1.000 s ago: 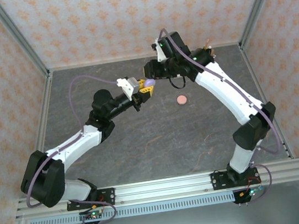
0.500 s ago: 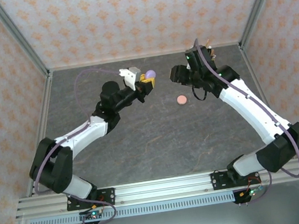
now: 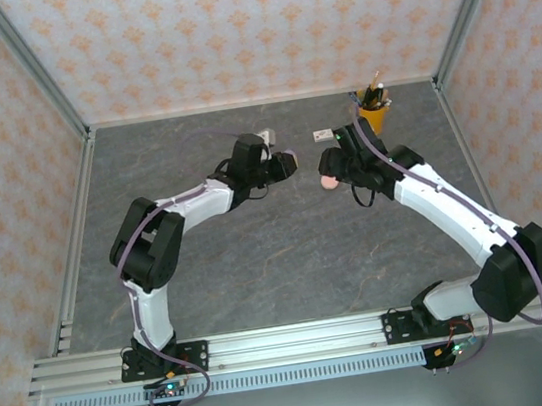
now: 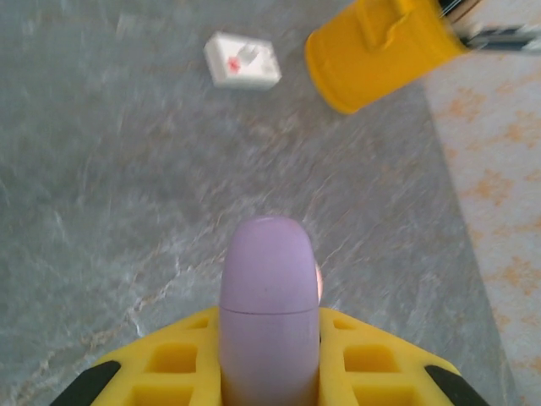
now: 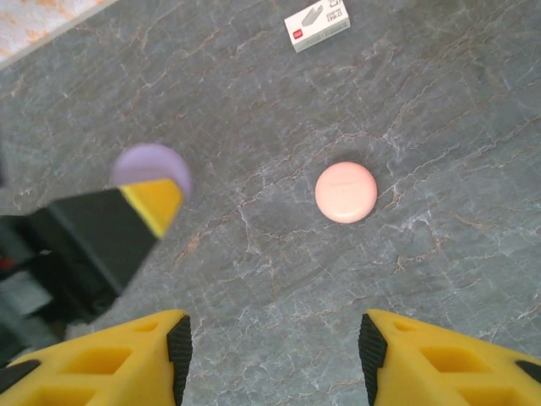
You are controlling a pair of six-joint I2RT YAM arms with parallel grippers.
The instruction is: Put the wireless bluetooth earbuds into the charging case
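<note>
Within left pincer (image 4: 270, 365) sits the lilac case (image 4: 268, 275).

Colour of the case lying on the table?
Pale pink case; the right wrist view shows it best.

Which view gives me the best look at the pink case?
Right wrist: the pink case lies whole and sharp on the table. Top external shows it small, tucked against the right arm. Left wrist shows a pink sliver behind the purple case.
</note>
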